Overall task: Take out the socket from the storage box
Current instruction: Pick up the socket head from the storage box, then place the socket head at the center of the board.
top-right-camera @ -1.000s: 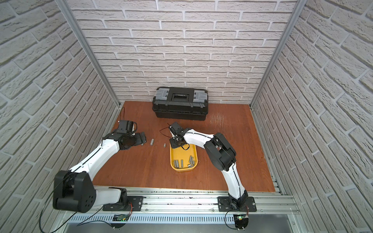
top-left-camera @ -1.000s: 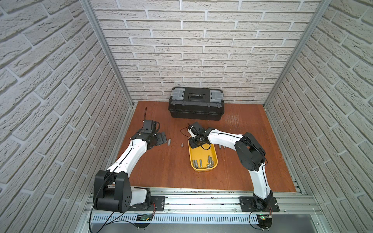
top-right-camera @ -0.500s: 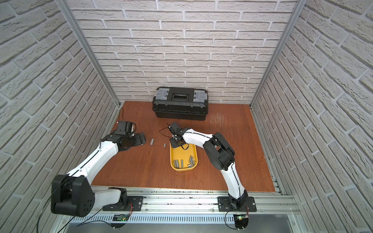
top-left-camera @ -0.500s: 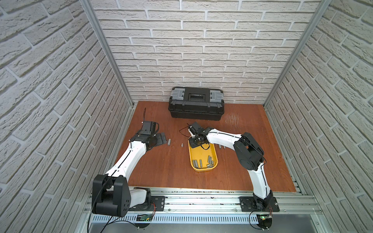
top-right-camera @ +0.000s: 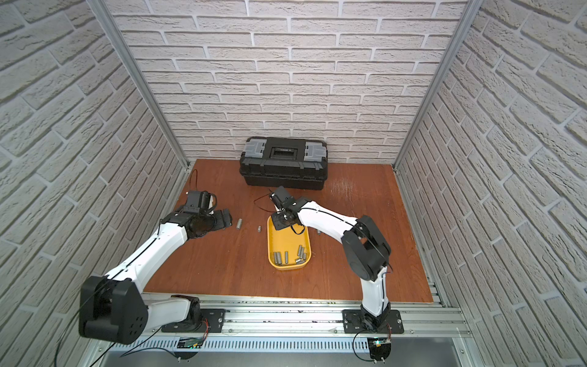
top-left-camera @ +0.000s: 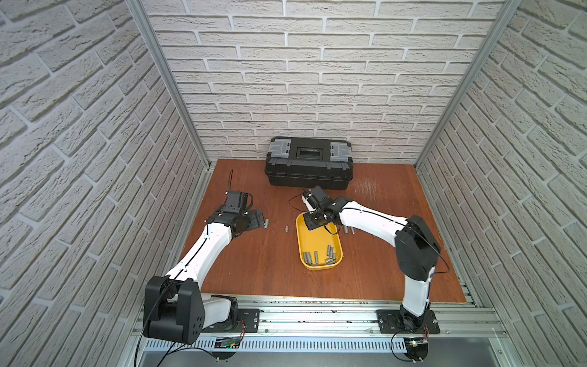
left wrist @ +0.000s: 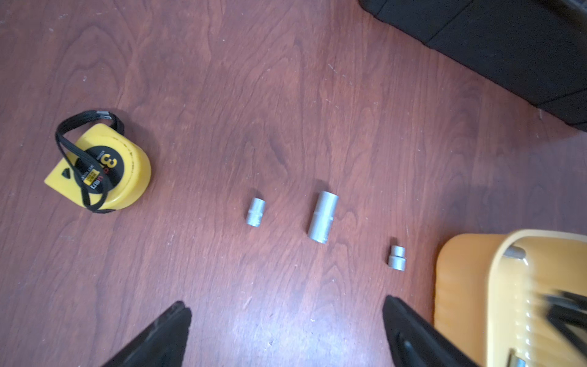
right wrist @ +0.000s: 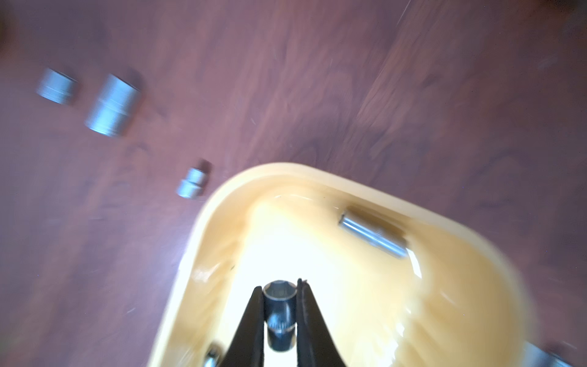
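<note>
The yellow storage box (top-left-camera: 299,244) (top-right-camera: 270,246) lies mid-table, with several sockets (top-left-camera: 317,256) (top-right-camera: 290,256) at its near end. My right gripper (top-left-camera: 313,222) (top-right-camera: 281,222) (right wrist: 279,286) reaches into its far end and is shut on a small dark socket (right wrist: 279,306), well above the box floor (right wrist: 349,286). Another socket (right wrist: 373,235) lies by the far wall of the box. My left gripper (top-left-camera: 257,219) (top-right-camera: 226,219) (left wrist: 286,303) stands open and empty over the table, left of the box.
Three loose sockets (left wrist: 255,212) (left wrist: 322,216) (left wrist: 397,258) lie between the left gripper and the box. Two more sockets (top-left-camera: 349,229) lie right of the box. A black toolbox (top-left-camera: 309,165) (top-right-camera: 282,163) stands at the back wall. A yellow tape measure (left wrist: 98,168) lies farther left.
My right gripper has closed on the socket at the far end of the box. The left arm has shifted only slightly, its gripper still open.
</note>
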`<action>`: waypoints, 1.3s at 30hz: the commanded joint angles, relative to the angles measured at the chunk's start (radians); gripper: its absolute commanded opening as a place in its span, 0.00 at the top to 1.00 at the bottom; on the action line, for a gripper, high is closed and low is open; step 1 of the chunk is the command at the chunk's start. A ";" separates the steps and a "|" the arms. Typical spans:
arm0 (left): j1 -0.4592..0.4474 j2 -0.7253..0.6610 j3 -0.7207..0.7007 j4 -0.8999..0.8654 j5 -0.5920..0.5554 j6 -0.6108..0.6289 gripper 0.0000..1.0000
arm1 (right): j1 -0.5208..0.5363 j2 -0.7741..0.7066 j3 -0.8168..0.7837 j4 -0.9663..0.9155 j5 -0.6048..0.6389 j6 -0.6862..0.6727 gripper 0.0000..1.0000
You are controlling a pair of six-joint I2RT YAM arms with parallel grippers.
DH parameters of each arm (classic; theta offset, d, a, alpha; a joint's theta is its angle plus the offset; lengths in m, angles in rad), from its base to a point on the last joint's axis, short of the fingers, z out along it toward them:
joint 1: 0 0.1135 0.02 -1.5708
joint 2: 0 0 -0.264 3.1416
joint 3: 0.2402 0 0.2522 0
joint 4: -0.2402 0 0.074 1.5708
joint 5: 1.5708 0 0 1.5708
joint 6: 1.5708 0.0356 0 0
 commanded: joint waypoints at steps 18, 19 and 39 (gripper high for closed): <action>-0.152 0.096 0.083 0.077 0.023 -0.020 0.02 | -0.421 -0.425 -0.629 0.061 0.019 0.079 0.88; -0.160 0.100 0.086 0.080 0.026 -0.027 0.03 | -0.427 -0.408 -0.633 0.072 0.014 0.079 0.88; -0.463 0.354 0.336 0.056 -0.036 -0.050 0.07 | -0.460 -0.274 -0.686 0.176 -0.033 0.102 0.83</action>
